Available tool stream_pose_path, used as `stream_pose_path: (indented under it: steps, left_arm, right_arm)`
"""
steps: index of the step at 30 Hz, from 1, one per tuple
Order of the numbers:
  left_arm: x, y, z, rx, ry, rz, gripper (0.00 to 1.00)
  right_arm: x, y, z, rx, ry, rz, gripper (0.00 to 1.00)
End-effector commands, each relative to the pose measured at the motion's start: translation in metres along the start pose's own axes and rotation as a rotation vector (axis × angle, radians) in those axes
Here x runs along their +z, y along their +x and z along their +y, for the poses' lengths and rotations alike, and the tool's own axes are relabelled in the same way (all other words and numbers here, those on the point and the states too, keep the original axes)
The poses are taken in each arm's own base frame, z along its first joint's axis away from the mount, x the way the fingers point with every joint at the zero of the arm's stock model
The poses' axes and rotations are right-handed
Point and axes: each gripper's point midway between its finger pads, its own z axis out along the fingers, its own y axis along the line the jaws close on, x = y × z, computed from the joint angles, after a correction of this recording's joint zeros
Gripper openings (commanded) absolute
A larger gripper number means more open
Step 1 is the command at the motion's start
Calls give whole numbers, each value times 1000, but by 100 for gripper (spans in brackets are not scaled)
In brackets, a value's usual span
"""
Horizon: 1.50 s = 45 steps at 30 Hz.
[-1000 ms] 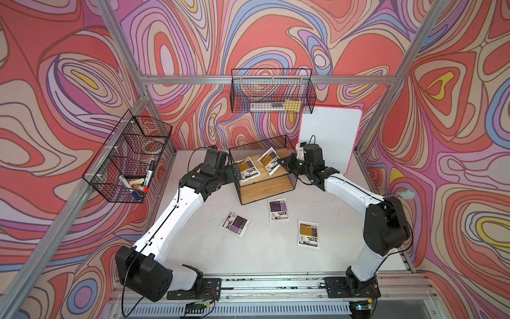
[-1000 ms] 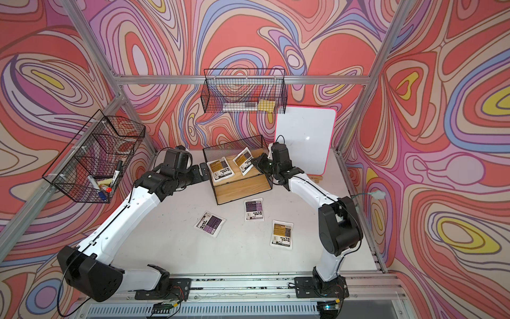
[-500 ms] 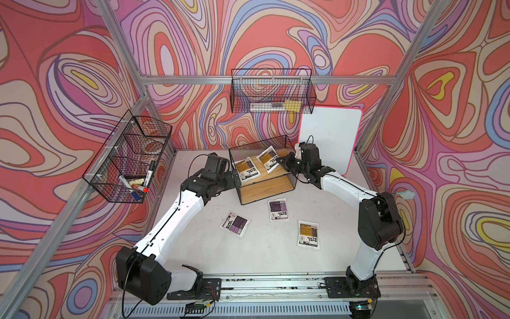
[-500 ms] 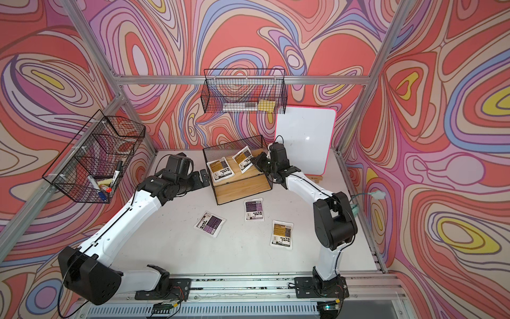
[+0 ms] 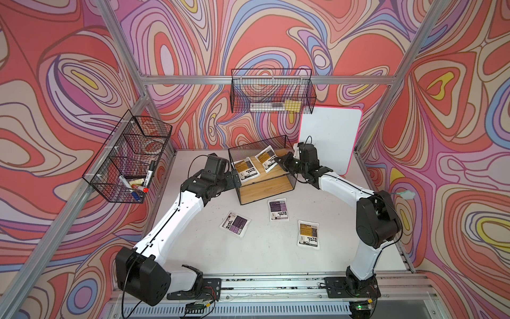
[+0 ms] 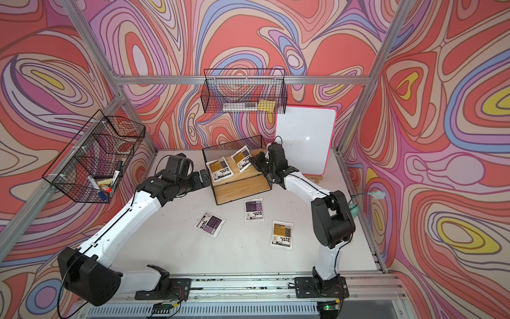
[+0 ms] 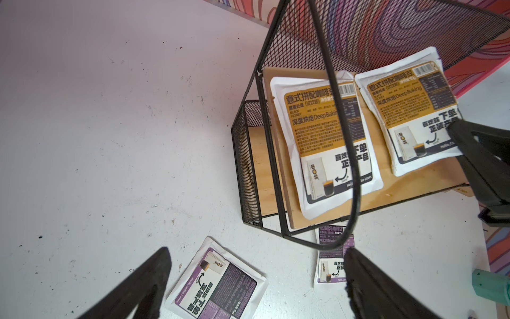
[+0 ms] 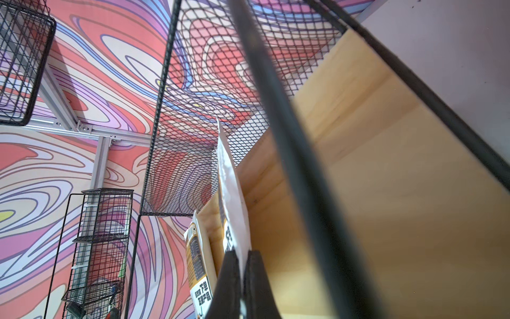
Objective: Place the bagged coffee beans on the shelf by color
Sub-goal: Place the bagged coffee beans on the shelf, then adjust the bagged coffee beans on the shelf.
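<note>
**Right arm.** My right claw (image 8: pixel 242 256) is pressed together on the near edge of a yellow-labelled pouch (image 5: pixel 266 158), pinching it over the top board of the shelf (image 5: pixel 265 189). Compared with a second ago, this arm has eased slightly inward, so the pouch sits a little deeper over the board. The pinch has not been let go. The held pouch is just beside the first yellow pouch (image 5: pixel 246 171), which already lies flat on the same board. I cannot tell whether the held one rests fully flat, since the right wrist view shows its far edge standing off the wood.

**Left arm.** My left claw (image 7: pixel 256 250) is spread and empty, just off the shelf's mesh side. Its arm has sunk a little at the elbow over the same second.

**Desk.** On the desk (image 5: pixel 193 234) lie the first purple pouch (image 5: pixel 278 210), just in front of the shelf, the second purple pouch (image 5: pixel 235 223), nearer my left arm, and a third yellow pouch (image 5: pixel 308 233).

**Reading.** I judge the second yellow placement all but done, with only the release left. Three of the five pouches are still to be shelved. The purples presumably go on the lower board, which keeps the colours apart.
</note>
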Motion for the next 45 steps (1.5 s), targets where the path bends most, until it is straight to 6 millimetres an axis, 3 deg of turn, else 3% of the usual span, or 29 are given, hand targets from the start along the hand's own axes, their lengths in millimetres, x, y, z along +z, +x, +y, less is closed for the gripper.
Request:
stream_pose_path:
  steps: [1, 8, 10, 12, 14, 16, 22, 28, 34, 39, 45]
  left_arm:
    - [-5, -3, 1, -17, 12, -20, 99]
    - [-5, -1, 3, -15, 8, -22, 99]
    - [-5, -1, 3, -14, 6, -21, 99]
    - [-5, -1, 3, -14, 6, -21, 99]
    - [-5, -1, 4, -14, 5, -23, 99]
    - [-5, 0, 3, -15, 7, -20, 99]
    - [-7, -2, 2, -14, 12, -24, 99]
    - [-8, -3, 3, -9, 7, -29, 99]
    - [-10, -13, 0, 3, 6, -52, 99]
    - [-13, -29, -12, 21, 28, -74, 99]
    - [-14, -49, -20, 37, 39, -102, 99]
  right_arm:
    - [11, 19, -3, 3, -1, 48, 0]
    - [14, 33, -4, 3, 7, 75, 0]
    - [14, 36, -5, 3, 9, 80, 4]
    - [12, 38, -5, 2, 10, 85, 19]
    - [10, 41, -4, -4, 14, 87, 40]
    - [7, 41, -3, -14, 21, 82, 52]
    - [-11, 35, 2, -81, 74, 50, 69]
    - [-32, 25, 18, -191, 155, 20, 72]
    - [-35, 13, 32, -323, 232, -9, 72]
    - [-20, 2, 23, -392, 302, -16, 72]
    - [-4, 3, 14, -410, 320, 8, 72]
